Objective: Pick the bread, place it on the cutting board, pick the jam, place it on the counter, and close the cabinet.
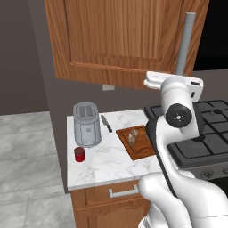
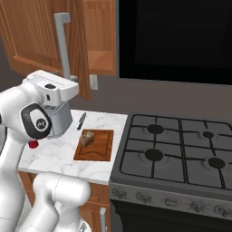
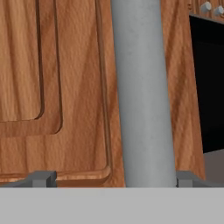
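The cabinet door [image 1: 116, 35] hangs swung out over the counter, its long grey bar handle [image 3: 142, 87] close in front of the hand camera. My gripper [image 3: 113, 179] is open, one fingertip [image 3: 41, 178] on each side of the handle, and nothing is gripped. The bread [image 1: 132, 137] stands on the reddish-brown cutting board [image 1: 141, 149], also seen as the bread [image 2: 87, 137] on the board [image 2: 97, 152]. The red jam [image 1: 79, 154] jar stands on the white marble counter [image 1: 107, 164] in front of the toaster, well below my hand.
A grey toaster [image 1: 87, 124] stands at the counter's back left, with a black-handled knife [image 1: 106, 123] beside it. A gas stove [image 2: 181, 149] adjoins the counter on the right. The drawer [image 1: 122, 192] with a silver handle sits under the marble.
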